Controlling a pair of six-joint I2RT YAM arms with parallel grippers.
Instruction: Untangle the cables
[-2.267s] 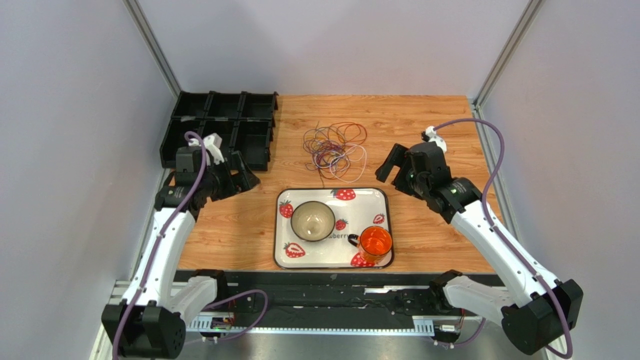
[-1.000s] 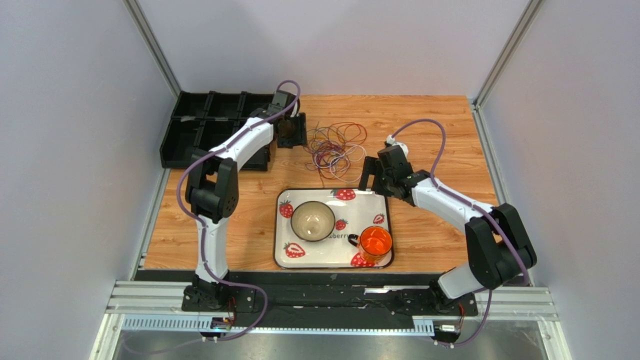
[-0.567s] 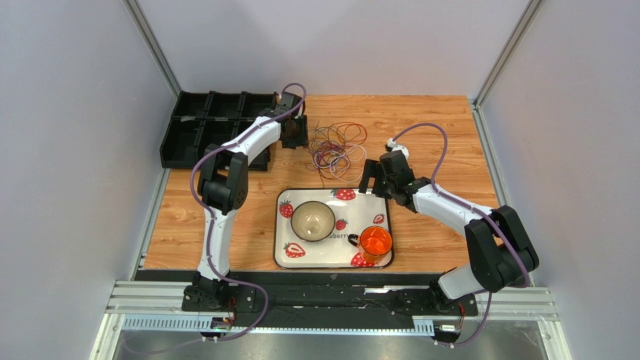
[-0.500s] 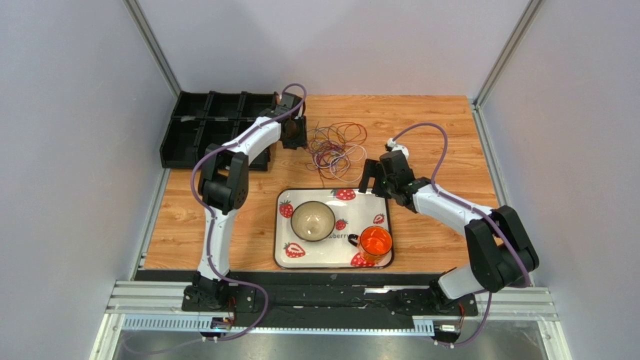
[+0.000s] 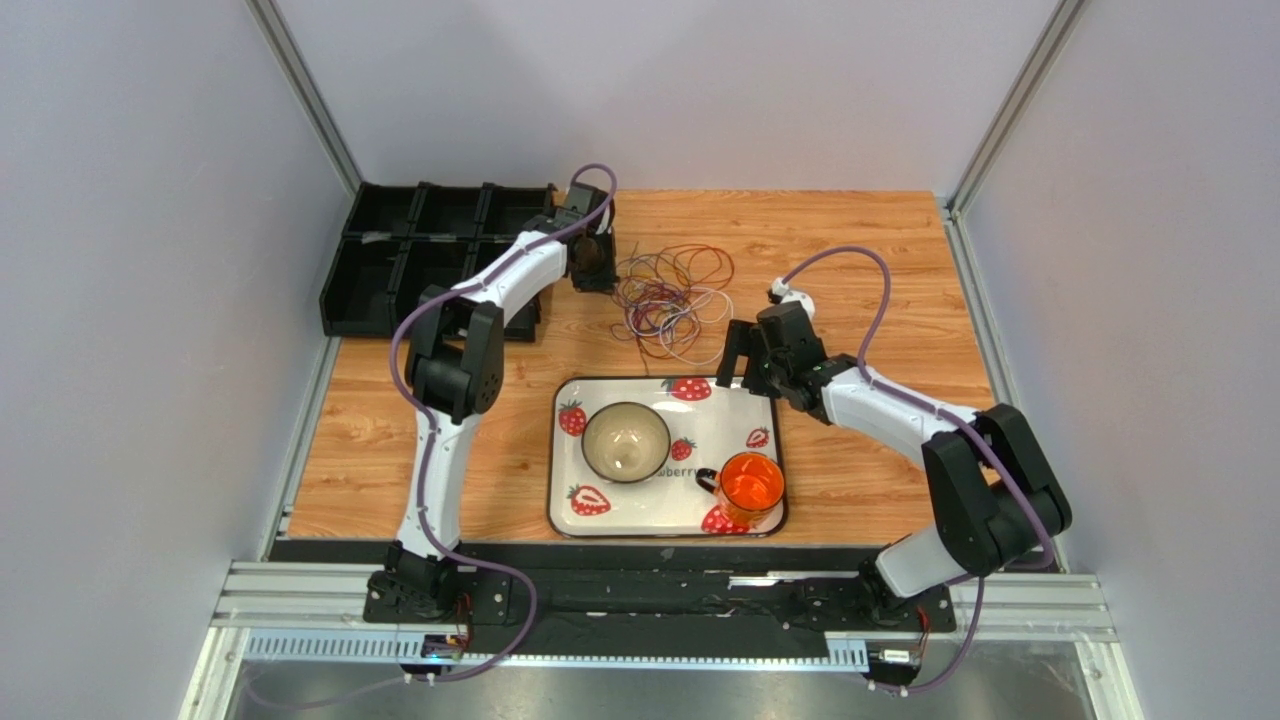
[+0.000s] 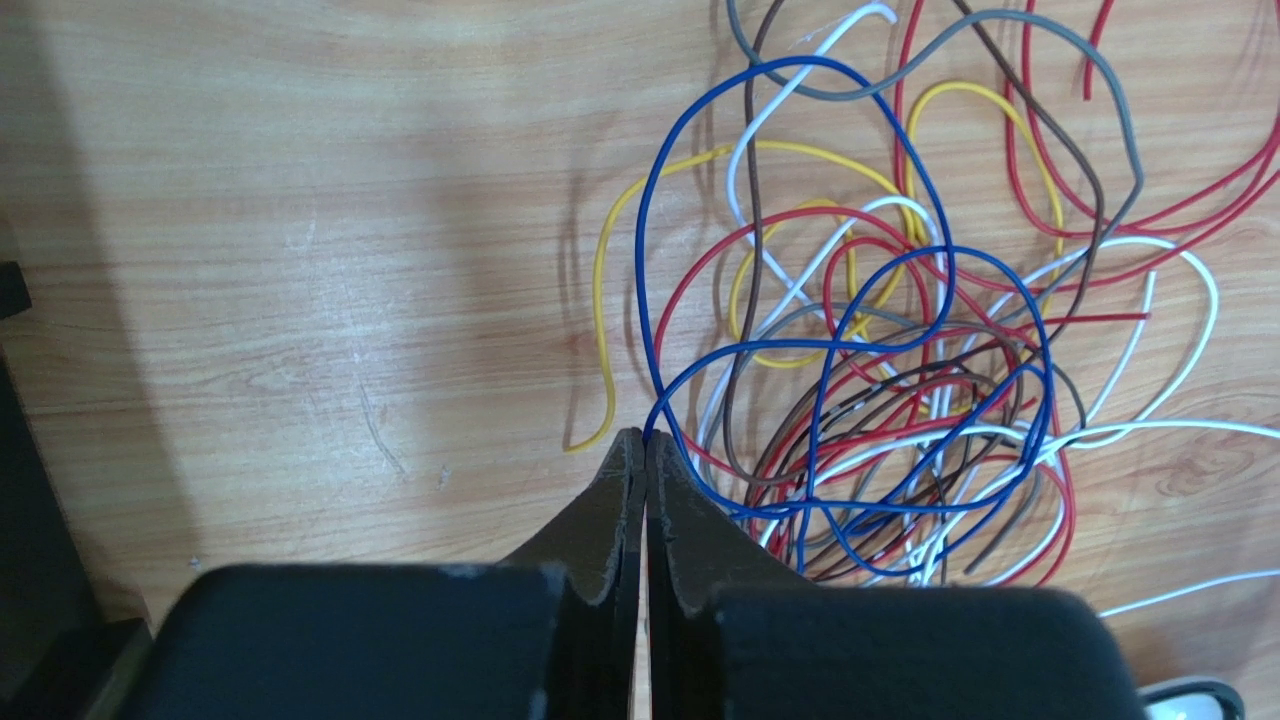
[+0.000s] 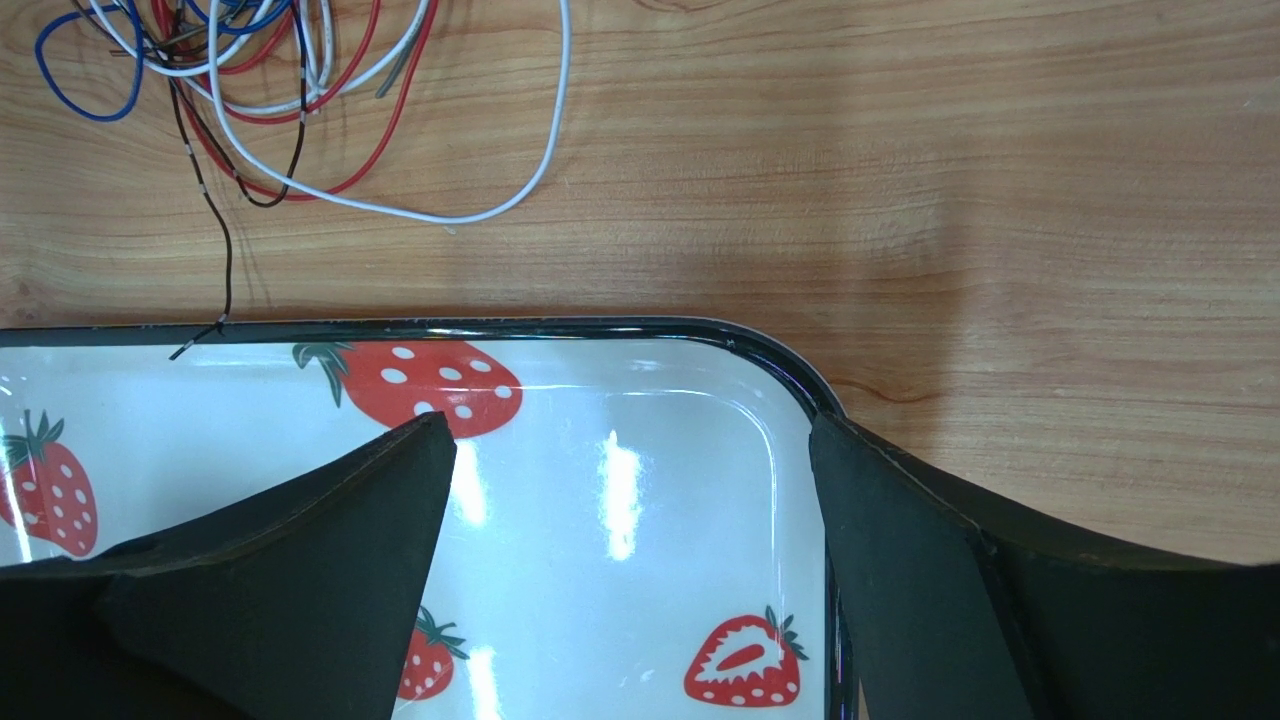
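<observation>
The left arm has reached far out since the first picture, and its black left gripper [image 5: 594, 270] is now at the left edge of the wire pile. Its two fingers were apart a moment ago, and now they are pressed tight together. The right arm has come in too, and the black right gripper [image 5: 739, 360] now hangs over the far right corner of the tray.

The cables [image 5: 669, 293] are a messy bunch of thin wires in red, blue, white, yellow, brown and grey. They lie on the brown wooden table [image 5: 872, 255], just past the far edge of the tray. All the loops cross over each other.

In the left wrist view, the tips of the left gripper [image 6: 645, 443] meet right at a bend of one blue wire [image 6: 640, 285]. I cannot tell if that wire is pinched between them. The rest of the cables [image 6: 872, 390] spread out to the right.

In the right wrist view, the fingers of the right gripper [image 7: 627, 435] are spread wide with nothing between them. Under them is the shiny white tray with red strawberries [image 7: 601, 323]. One thin dark wire end touches the tray's rim.

On the tray [image 5: 775, 450] sit a pale round bowl [image 5: 627, 441] and a see-through orange cup [image 5: 750, 488]. Black plastic bins [image 5: 391, 270] sit at the far left.
</observation>
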